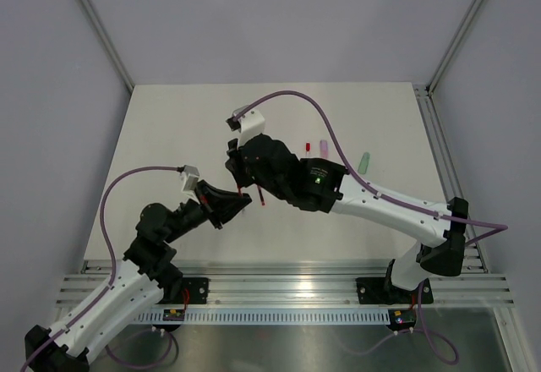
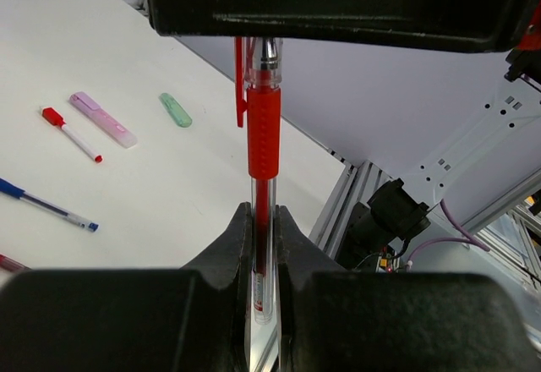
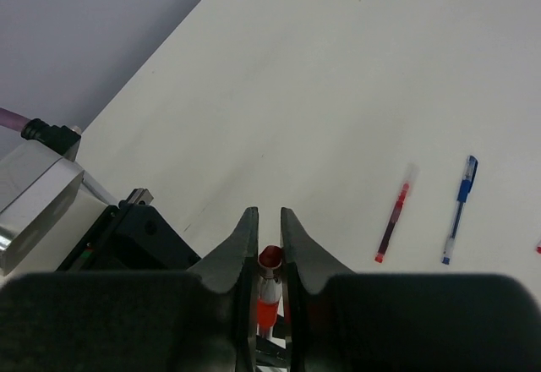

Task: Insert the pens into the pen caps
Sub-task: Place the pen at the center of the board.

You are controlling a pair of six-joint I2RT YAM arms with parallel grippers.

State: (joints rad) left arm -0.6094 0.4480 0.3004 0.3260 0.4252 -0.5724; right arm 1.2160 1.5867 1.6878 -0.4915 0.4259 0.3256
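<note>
While left gripper jaws are clamping red pen, right gripper jaws flanking its cap, grip unclear; other pens waiting.

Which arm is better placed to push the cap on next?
Probably right: the right hand flanks the red pen cap atop the clear-barrelled red stick pen, while the left hand only clamps the barrel.

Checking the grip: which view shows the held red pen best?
Left wrist: the red pen, barrel and grip, runs up from the left claw. Right wrist shows only one end; from the top, the arms hide most of it.
</note>
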